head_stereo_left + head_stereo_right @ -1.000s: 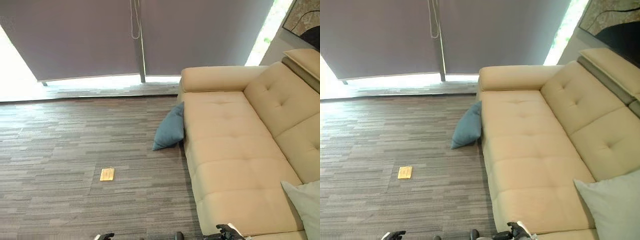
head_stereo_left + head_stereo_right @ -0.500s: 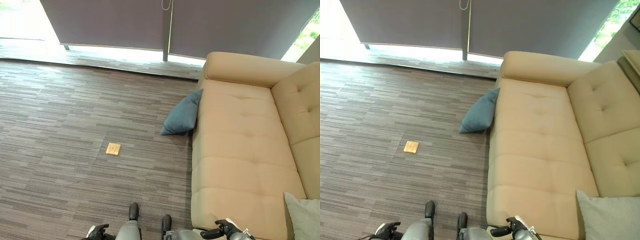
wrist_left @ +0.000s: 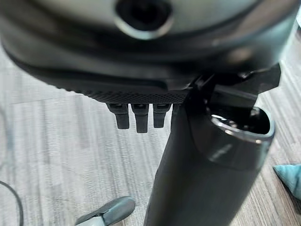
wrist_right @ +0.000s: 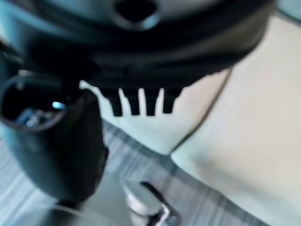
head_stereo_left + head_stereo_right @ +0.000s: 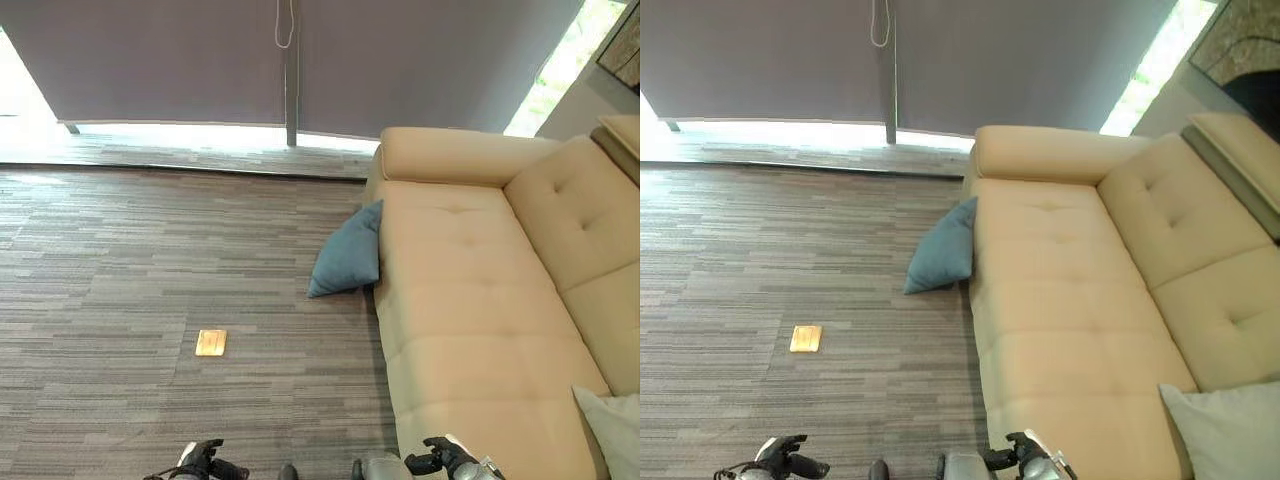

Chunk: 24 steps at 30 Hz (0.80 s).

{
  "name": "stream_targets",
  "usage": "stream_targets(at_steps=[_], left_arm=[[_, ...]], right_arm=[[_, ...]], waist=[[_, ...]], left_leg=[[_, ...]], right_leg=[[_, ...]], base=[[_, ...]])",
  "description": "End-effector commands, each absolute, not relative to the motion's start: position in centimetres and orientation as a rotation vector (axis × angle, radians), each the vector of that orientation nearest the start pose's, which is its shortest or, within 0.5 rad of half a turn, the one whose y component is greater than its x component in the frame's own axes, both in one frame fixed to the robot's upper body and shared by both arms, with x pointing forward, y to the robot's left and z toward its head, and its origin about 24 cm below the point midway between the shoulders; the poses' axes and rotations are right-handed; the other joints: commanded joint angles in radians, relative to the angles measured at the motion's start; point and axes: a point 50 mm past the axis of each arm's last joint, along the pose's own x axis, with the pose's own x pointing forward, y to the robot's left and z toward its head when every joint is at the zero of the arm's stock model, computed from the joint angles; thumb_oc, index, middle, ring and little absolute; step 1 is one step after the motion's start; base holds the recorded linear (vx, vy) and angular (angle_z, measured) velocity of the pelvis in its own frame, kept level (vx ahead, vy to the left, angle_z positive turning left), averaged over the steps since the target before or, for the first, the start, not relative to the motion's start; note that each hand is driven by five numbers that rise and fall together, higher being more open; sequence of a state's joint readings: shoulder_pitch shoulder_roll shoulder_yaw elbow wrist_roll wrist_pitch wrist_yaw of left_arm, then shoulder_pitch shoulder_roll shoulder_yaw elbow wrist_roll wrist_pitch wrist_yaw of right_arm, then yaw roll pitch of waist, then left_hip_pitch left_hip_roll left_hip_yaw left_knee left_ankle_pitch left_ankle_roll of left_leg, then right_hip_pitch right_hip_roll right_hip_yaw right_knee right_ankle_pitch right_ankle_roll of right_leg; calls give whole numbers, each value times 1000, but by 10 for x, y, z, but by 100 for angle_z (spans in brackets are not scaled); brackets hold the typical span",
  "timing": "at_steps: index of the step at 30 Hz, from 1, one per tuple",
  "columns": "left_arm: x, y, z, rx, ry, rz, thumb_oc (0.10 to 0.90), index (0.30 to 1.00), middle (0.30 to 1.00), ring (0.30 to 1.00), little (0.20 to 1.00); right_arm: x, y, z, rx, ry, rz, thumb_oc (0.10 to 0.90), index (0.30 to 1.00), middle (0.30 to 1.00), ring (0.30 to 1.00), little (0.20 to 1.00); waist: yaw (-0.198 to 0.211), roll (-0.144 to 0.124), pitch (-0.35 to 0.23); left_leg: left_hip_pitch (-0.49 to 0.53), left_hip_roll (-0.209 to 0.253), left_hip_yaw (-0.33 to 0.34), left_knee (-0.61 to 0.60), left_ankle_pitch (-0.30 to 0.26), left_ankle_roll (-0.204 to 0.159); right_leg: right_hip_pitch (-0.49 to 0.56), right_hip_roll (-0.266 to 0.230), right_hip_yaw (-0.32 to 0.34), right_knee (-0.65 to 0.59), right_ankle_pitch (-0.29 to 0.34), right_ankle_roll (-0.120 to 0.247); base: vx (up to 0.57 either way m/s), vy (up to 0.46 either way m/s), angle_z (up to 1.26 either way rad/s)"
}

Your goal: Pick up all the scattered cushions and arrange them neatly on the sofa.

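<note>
A blue cushion [image 5: 348, 258] lies on the carpet, leaning against the front of the beige sofa [image 5: 470, 290] near its armrest. A light grey cushion [image 5: 1225, 430] rests on the sofa seat at the near right end. My left hand [image 5: 205, 465] hangs low over the floor at the near edge, fingers [image 3: 136, 117] straight, holding nothing; a corner of the blue cushion [image 3: 289, 174] shows past it. My right hand [image 5: 450, 460] hangs beside the sofa's near front corner, fingers [image 4: 141, 101] straight and empty, with the sofa [image 4: 254, 141] behind them.
A small yellow flat tile [image 5: 211, 342] lies on the striped carpet left of the sofa. Grey roller blinds [image 5: 180, 60] cover the windows along the far wall. A framed picture [image 5: 1240, 55] hangs above the sofa's backrest.
The camera has swung, so the whole picture shifted. The cushions, the tile and both hands keep their places.
</note>
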<state>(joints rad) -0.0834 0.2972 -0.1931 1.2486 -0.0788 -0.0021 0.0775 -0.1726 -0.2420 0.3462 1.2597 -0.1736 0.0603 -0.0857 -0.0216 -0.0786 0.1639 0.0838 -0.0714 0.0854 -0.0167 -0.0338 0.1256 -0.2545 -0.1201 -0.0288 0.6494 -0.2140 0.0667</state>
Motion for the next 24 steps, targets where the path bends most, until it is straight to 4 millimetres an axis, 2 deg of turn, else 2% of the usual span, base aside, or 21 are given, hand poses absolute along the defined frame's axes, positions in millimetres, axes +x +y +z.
stream_targets(at_steps=[1,5,6,9,11,12,13,14,15,16,17,18,20,21,22,24], left_arm=[[108,264,-149,366,1162,150,800,900,900,900,900],[108,264,-149,366,1162,150,800,900,900,900,900],[116,258,-148,370,1141,132,800,900,900,900,900],[109,253,-152,382,1160,109,800,900,900,900,900],[105,249,-154,386,1170,93,800,900,900,900,900],[105,248,-154,384,1167,91,800,900,900,900,900],[105,248,-154,384,1167,91,800,900,900,900,900],[108,248,-153,378,1152,95,800,900,900,900,900],[113,247,-151,365,1132,106,800,900,900,900,900],[113,248,-151,361,1132,110,800,900,900,900,900],[113,247,-151,357,1131,109,800,900,900,900,900],[113,247,-151,357,1131,109,800,900,900,900,900],[111,245,-152,366,1139,91,800,900,900,900,900],[110,246,-152,370,1142,91,800,900,900,900,900],[109,247,-152,374,1144,92,800,900,900,900,900],[108,249,-152,376,1150,98,800,900,900,900,900]], right_arm=[[155,-217,-147,-675,1104,189,800,900,900,900,900],[155,-217,-147,-675,1104,189,800,900,900,900,900],[152,-224,-146,-741,1103,205,800,900,900,900,900],[134,-226,-152,-741,1154,212,800,900,900,900,900],[125,-228,-155,-726,1179,198,800,900,900,900,900],[123,-230,-155,-727,1186,191,800,900,900,900,900],[123,-230,-155,-727,1186,191,800,900,900,900,900],[124,-231,-154,-726,1180,177,800,900,900,900,900],[127,-236,-152,-729,1174,148,800,900,900,900,900],[128,-237,-152,-731,1176,144,800,900,900,900,900],[129,-238,-151,-726,1169,135,800,900,900,900,900],[129,-239,-151,-726,1169,135,800,900,900,900,900],[135,-240,-148,-716,1142,121,800,900,900,900,900],[135,-240,-148,-717,1137,118,800,900,900,900,900],[137,-240,-147,-721,1130,116,800,900,900,900,900],[138,-241,-146,-729,1121,114,800,900,900,900,900]], waist=[[-29,-16,15],[-29,-16,15],[-70,-39,24],[-84,-28,-2],[-94,-17,-12],[-93,-21,-9],[-94,-19,-9],[-87,-23,0],[-69,-39,17],[-62,-48,22],[-54,-57,25],[-53,-55,26],[-35,-72,31],[-34,-76,26],[-31,-72,24],[-26,-60,28]], left_leg=[[-46,-3,-54,83,-127,-32],[-46,-3,-54,83,-127,-32],[47,-56,-116,76,-190,-46],[77,-44,-127,108,-227,-71],[53,-14,-89,225,-172,-135],[10,-1,-61,338,-132,-159],[6,0,-62,346,-136,-160],[-55,15,-41,467,-82,-186],[-138,51,8,626,-42,-193],[-164,70,32,651,-44,-181],[-194,81,46,654,-59,-166],[-194,84,47,658,-62,-166],[-240,104,58,540,-134,-134],[-250,107,56,477,-136,-133],[-263,117,47,413,-120,-137],[-285,147,23,271,-23,-159]], right_leg=[[68,58,-32,-245,111,9],[68,58,-32,-245,111,9],[22,114,-59,-518,193,23],[55,126,-58,-512,181,-11],[96,124,-83,-527,166,-30],[123,118,-88,-537,159,-39],[122,120,-89,-537,159,-39],[150,119,-87,-547,149,-54],[189,110,-87,-553,130,-78],[203,104,-87,-551,119,-84],[216,99,-83,-549,111,-86],[217,101,-83,-548,110,-86],[254,88,-80,-548,78,-69],[259,79,-84,-551,72,-61],[264,79,-84,-550,64,-57],[291,83,-84,-548,41,-52]], base=[[117,1,-7],[144,-10,25],[688,-63,11],[506,-75,30],[297,-91,62],[164,-61,41],[146,-63,56],[172,-86,59],[238,-108,31],[238,-91,3],[131,-35,-24],[212,-8,-36],[263,41,-21],[220,90,-1],[219,120,4],[229,138,9]])
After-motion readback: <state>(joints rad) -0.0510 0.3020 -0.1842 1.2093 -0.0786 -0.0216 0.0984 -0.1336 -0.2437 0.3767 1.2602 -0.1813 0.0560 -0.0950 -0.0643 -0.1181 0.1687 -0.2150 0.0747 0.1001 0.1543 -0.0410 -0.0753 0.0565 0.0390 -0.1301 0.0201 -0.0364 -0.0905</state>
